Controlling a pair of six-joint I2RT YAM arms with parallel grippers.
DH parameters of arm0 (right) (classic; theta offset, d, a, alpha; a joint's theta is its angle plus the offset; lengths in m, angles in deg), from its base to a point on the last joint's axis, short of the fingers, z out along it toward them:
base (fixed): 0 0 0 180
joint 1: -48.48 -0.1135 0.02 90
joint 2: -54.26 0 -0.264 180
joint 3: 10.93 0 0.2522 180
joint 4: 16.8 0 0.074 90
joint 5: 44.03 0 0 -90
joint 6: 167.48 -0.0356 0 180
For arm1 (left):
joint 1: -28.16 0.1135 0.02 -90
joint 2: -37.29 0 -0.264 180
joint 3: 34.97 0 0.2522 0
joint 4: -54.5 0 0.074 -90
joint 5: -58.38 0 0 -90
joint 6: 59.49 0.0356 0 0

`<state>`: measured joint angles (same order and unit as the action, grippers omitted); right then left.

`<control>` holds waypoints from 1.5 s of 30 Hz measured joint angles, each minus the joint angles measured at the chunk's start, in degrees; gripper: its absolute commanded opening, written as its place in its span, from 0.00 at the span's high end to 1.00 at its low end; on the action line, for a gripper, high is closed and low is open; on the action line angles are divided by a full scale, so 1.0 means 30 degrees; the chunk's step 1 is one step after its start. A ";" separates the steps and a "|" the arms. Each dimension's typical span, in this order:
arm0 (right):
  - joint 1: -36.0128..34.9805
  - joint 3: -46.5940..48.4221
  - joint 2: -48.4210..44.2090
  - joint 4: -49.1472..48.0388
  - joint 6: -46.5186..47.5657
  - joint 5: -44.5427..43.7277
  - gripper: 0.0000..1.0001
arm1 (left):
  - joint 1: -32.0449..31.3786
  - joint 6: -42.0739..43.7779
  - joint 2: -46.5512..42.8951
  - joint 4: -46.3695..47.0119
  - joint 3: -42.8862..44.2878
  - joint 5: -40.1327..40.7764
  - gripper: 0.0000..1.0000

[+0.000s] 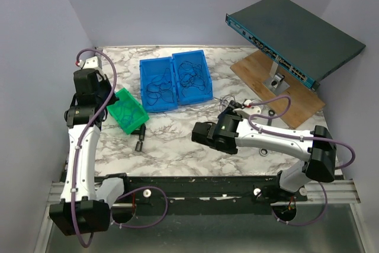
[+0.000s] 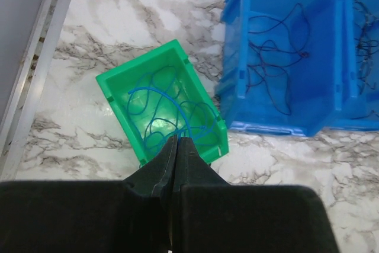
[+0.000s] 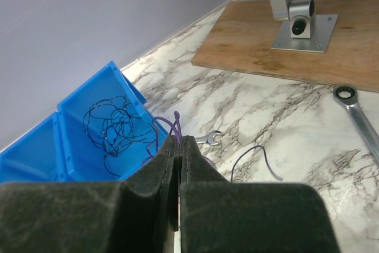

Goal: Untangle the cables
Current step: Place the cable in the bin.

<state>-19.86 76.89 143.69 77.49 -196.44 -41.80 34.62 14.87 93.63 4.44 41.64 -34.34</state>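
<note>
Thin dark cables lie coiled in two blue bins [image 1: 176,81], also seen in the left wrist view [image 2: 275,57] and the right wrist view [image 3: 112,125]. A thin blue cable [image 2: 169,108] lies curled in the green bin [image 2: 118,87]. My left gripper [image 2: 177,140] is shut, its tips over the green bin's near edge; I cannot tell whether it pinches the blue cable. My right gripper [image 3: 179,139] is shut on a thin purple cable [image 3: 173,124] next to the right blue bin. A loose stretch of purple cable [image 3: 254,153] hangs from my right gripper. Fine wires show by the right gripper [image 1: 232,108].
A wooden board [image 1: 278,87] with a metal stand [image 3: 299,25] carries a tilted network switch [image 1: 296,37] at the back right. A small wrench [image 3: 208,138] and a larger wrench [image 3: 355,111] lie on the marble table. Two small black pieces [image 1: 140,137] lie near the green bin [image 1: 127,111].
</note>
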 measured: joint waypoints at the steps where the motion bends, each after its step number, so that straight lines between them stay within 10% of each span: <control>1: -0.0029 0.0066 0.0000 -0.0007 0.0000 0.0000 0.99 | -0.0102 0.0066 0.0372 0.0000 0.0000 0.0423 1.00; 13: -0.0080 -0.0029 -0.1428 0.0007 0.0000 0.0000 0.99 | -0.0175 0.0189 0.6943 -0.0437 0.0306 0.3840 1.00; 18: -0.0109 -0.0036 -0.1304 0.0015 0.0000 0.0000 0.99 | -0.0197 0.0087 0.9894 -0.1144 0.1362 0.3155 0.49; 24: -0.0080 0.0299 -0.0401 0.0029 0.0000 0.0007 0.99 | -0.0255 -0.0007 0.8772 -0.1727 0.1348 0.2608 0.31; 36: 0.0160 0.2718 0.1217 -0.0022 0.0007 0.0153 0.99 | -0.1690 -0.0678 0.2769 -0.2339 0.1071 0.1093 0.30; 38: 0.1151 0.2769 0.0867 -0.4874 0.4583 0.2674 0.99 | -0.2164 -0.0991 0.1887 -0.2397 0.0838 0.0488 0.30; 41: 0.7614 -0.4328 -0.1872 -2.0203 0.9887 1.4105 0.99 | -0.3016 -0.1552 0.0321 -0.2426 0.0182 -0.0226 0.29; 45: 1.2706 -0.6732 0.0058 -2.5536 1.5067 2.0699 0.99 | -0.3869 -0.1923 -0.1632 -0.2776 -0.0117 -0.0517 0.30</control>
<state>18.26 56.69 143.86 0.88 -151.24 20.30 23.01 9.10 88.73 -3.88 41.29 -35.90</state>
